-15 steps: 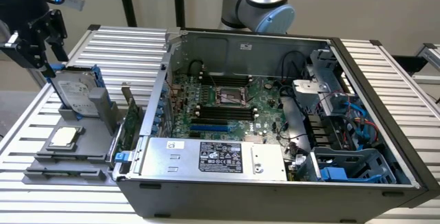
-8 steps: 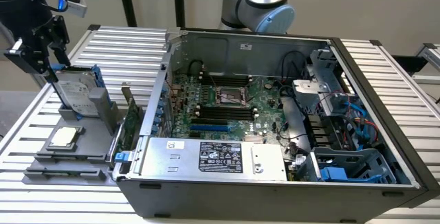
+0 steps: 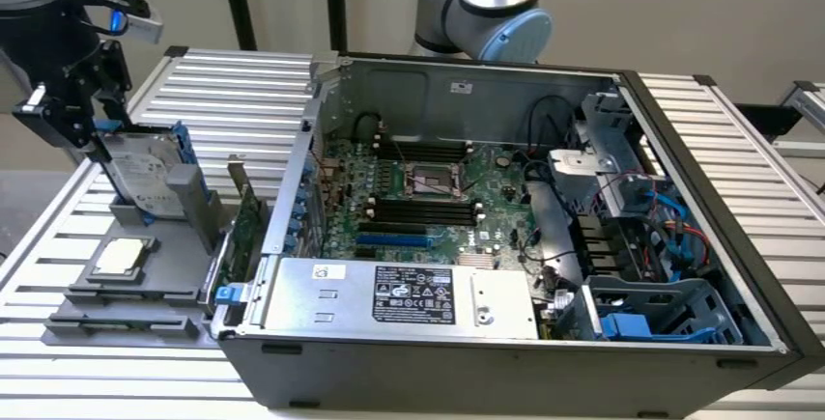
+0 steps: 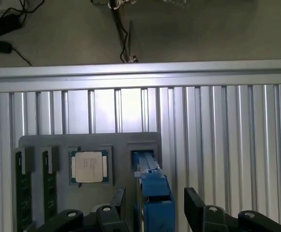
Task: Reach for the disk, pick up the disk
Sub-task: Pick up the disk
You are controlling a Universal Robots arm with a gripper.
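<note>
Pincer (image 4: 155, 200) hangs wide apart; you see it straddling the disk (image 3: 145, 177), on edge in its grey holder (image 3: 127, 213), long axis upright.

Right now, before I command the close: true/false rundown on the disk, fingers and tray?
1. The disk stands on edge in a slot of the grey tray. True.
2. The fingers are shut on the disk. False: they are open, one on each side of its blue rail, with a gap showing on both sides.
3. The square chip lies flat in the tray pocket next to the disk's slot. True.
4. The disk sits inside the computer case. False: it is on the tray outside the case, at the exterior view's left.
5. The case is closed up. False: its side is off and the motherboard is exposed.
</note>
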